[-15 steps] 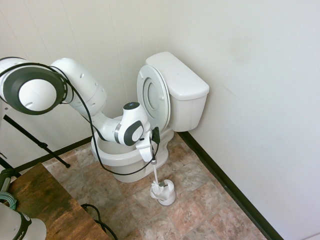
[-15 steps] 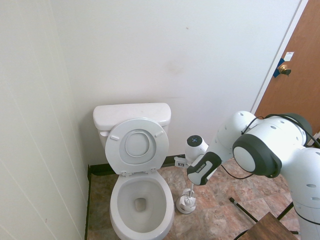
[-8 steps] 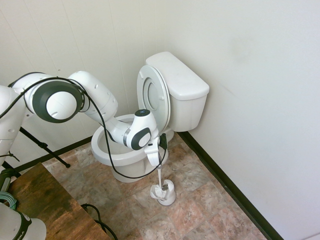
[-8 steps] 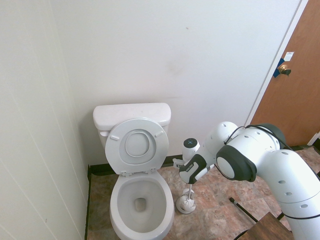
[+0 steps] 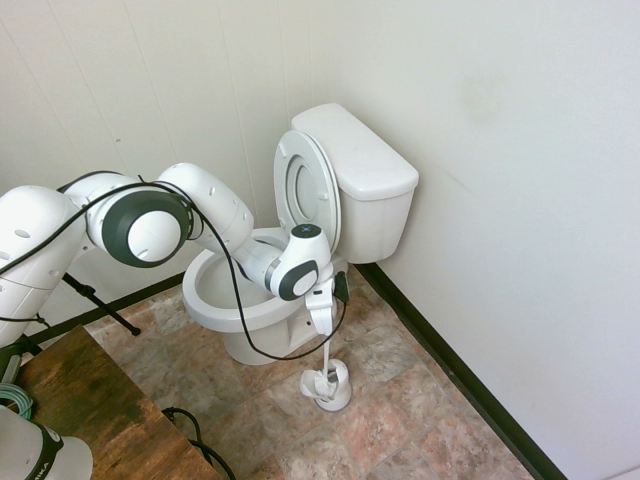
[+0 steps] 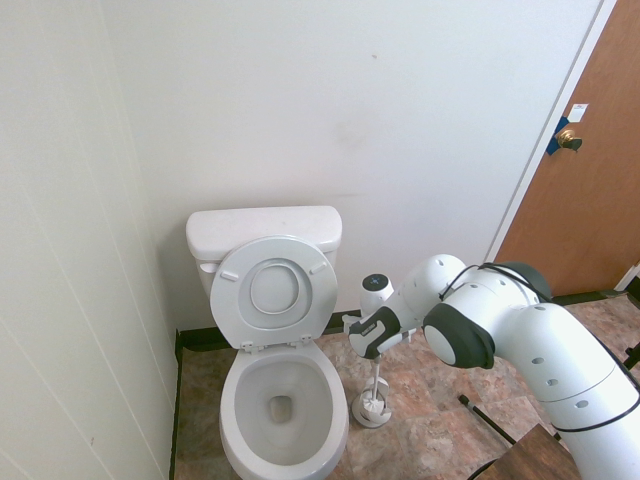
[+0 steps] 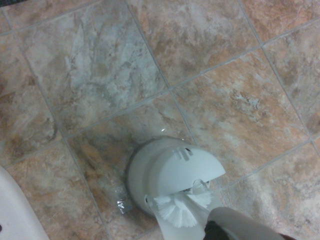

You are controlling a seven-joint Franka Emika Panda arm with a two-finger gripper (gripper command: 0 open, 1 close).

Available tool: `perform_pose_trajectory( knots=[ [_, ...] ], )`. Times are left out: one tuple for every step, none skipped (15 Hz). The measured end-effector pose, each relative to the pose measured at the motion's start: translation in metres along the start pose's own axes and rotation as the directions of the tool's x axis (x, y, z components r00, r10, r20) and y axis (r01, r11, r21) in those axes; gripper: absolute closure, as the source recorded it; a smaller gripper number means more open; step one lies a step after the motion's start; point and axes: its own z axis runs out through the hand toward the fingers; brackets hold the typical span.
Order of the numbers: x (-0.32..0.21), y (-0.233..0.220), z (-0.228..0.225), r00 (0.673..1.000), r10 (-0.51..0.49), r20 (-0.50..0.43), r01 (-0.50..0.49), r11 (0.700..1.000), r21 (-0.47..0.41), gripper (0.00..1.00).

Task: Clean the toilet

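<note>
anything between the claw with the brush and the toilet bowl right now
Nothing visible stands between them. The claw is shut on the brush, whose head sits in its holder on the tiled floor beside the toilet. The seat and lid are raised, so the bowl is open from above.

The toilet point(image 6: 280, 380) stands at lower left of the frame, its lid raised against the tank. Just right of the bowl, the gripper point(image 6: 375, 352) is clamped on the brush point(image 6: 376, 385) handle, the brush head sitting in its holder point(image 6: 371, 410) on the tiled floor point(image 6: 430, 400).
</note>
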Motion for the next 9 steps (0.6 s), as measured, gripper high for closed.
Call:
perform_pose_trajectory(
  knots=[
    [0.005, -0.003, 0.004, 1.000, 0.001, 0.003, -0.001, 1.000, -0.007, 1.00],
    [0.009, -0.006, 0.008, 1.000, 0.002, 0.007, -0.002, 1.000, -0.010, 1.00],
    [0.012, -0.009, 0.011, 1.000, 0.004, 0.011, -0.004, 1.000, -0.015, 1.00],
    [0.014, -0.013, 0.013, 1.000, 0.005, 0.014, -0.005, 1.000, -0.019, 1.00],
    [0.015, -0.016, 0.014, 1.000, 0.008, 0.015, -0.007, 1.000, -0.027, 1.00],
    [0.016, -0.020, 0.016, 1.000, 0.011, 0.015, -0.010, 0.999, -0.031, 1.00],
    [0.019, -0.023, 0.018, 1.000, 0.014, 0.014, -0.013, 0.999, -0.035, 1.00],
    [0.023, -0.026, 0.020, 1.000, 0.018, 0.011, -0.017, 0.999, -0.040, 1.00],
    [0.027, -0.028, 0.022, 1.000, 0.022, 0.008, -0.022, 0.999, -0.040, 1.00]
  ],
)
